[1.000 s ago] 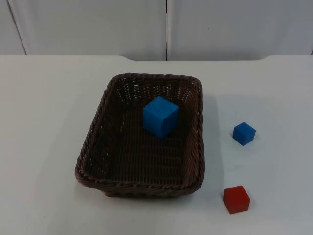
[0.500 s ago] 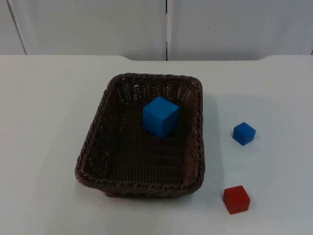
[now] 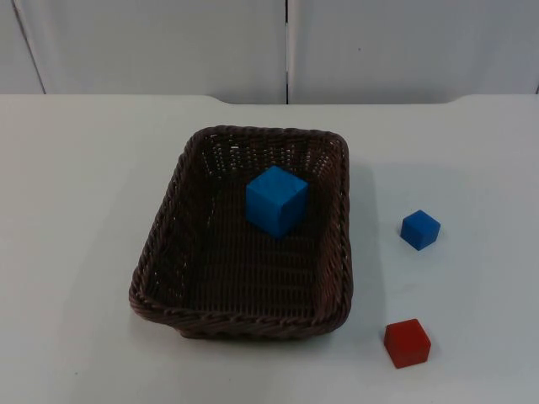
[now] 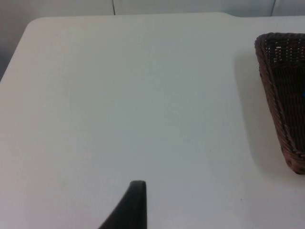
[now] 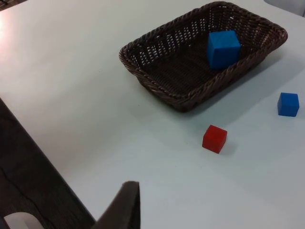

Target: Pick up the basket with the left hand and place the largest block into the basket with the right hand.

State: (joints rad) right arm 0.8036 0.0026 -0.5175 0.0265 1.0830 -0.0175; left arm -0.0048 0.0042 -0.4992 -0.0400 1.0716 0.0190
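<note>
A: Left hand [image 4: 136, 200]: one black fingertip over bare white bench [image 4: 119, 95], well apart from the basket's rim. Whether its fingers are apart or together, I cannot tell. The arm waits.

B: And the right hand [image 5: 126, 205]?

A: Much the same. A single dark fingertip hangs near the bench's edge, away from everything, and again I cannot tell whether it is spread or closed. That arm waits too.

B: Where is the dark brown wicker basket [image 3: 168, 252]?

A: Resting on the bench in the top view, with the large blue cube [image 3: 276, 200] inside it, towards the far wall and its right side. Right wrist view confirms the cube [image 5: 223, 48] sits within the basket [image 5: 157, 71].

B: What does the left wrist view add?

A: One corner of the basket [image 4: 281, 95] and the bench's rounded far corner.

B: Other blocks?

A: A small blue cube [image 3: 419, 229] lies right of the basket, and a small red cube [image 3: 407, 342] nearer, both on the bench, apart from each other. The right wrist camera catches the small blue [image 5: 288, 104] and red [image 5: 214, 138] cubes too.
</note>
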